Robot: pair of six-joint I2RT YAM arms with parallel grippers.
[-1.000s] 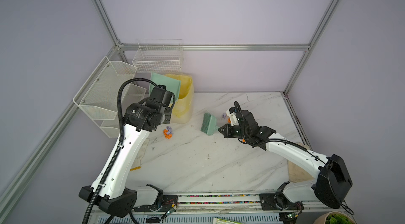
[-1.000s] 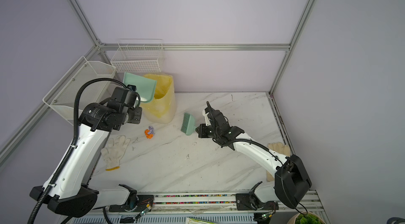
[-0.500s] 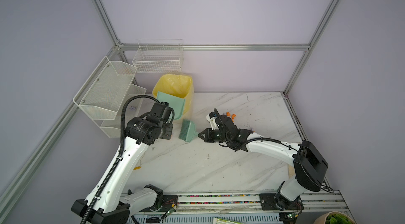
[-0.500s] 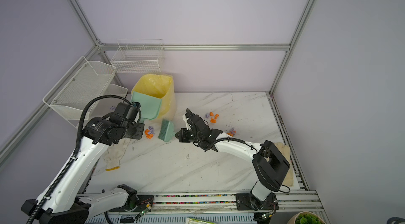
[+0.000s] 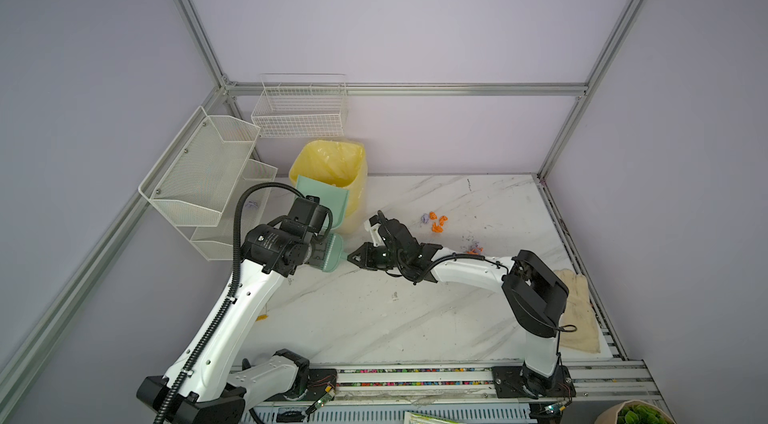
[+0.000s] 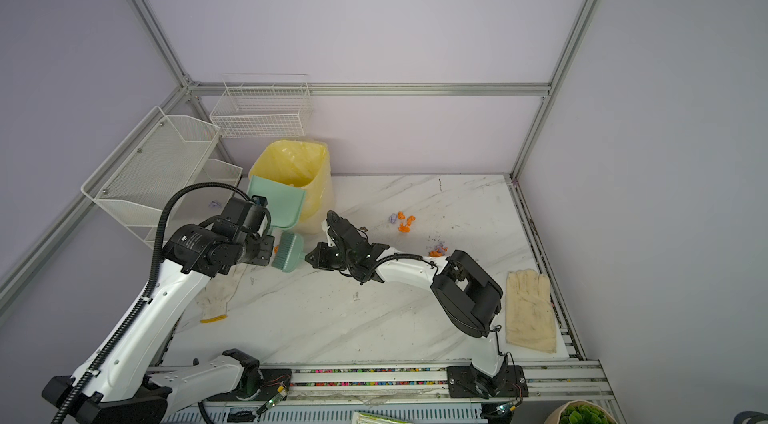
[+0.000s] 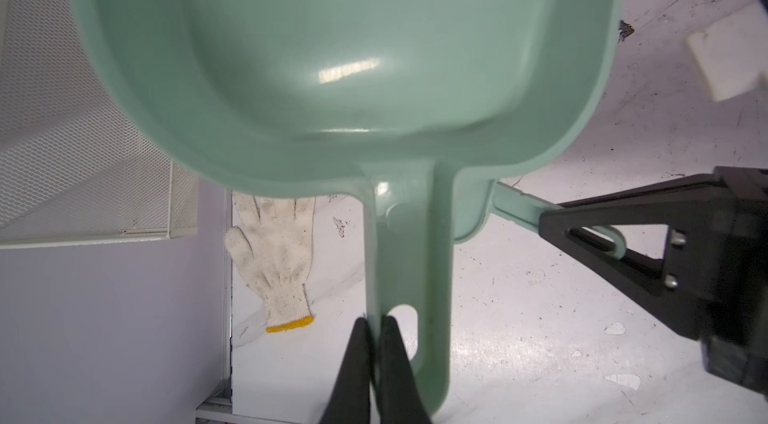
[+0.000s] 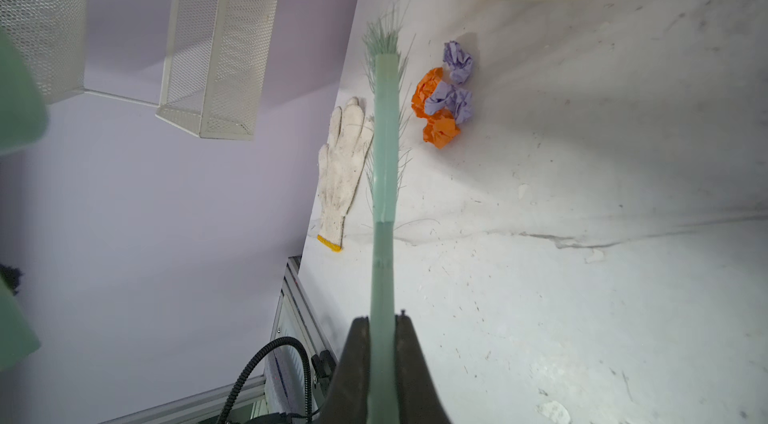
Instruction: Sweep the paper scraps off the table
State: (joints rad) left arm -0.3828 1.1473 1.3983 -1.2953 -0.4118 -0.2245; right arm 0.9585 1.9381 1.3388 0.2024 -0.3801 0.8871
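At the left, the left gripper has its jaws pressed onto one edge of the handle of the green dustpan, which hangs in front of the yellow bin. Just to its right a small heap of paper scraps, orange and lilac wads, lies on the table right beside the bristles of the brush, on the side away from a white glove. The right gripper pinches the thin brush handle between both jaws. Further right, two more groups of wads lie well apart from the pan. The wads look feather-light, soft and loosely crumpled, so they will likely roll or skitter on the smooth marble rather than slide as a block. Pinching each one is a poor bet. Better to herd them with the bristles, low and gently, into the pan's lip. The brush handle looks slim and slick and may twist under sideways load.
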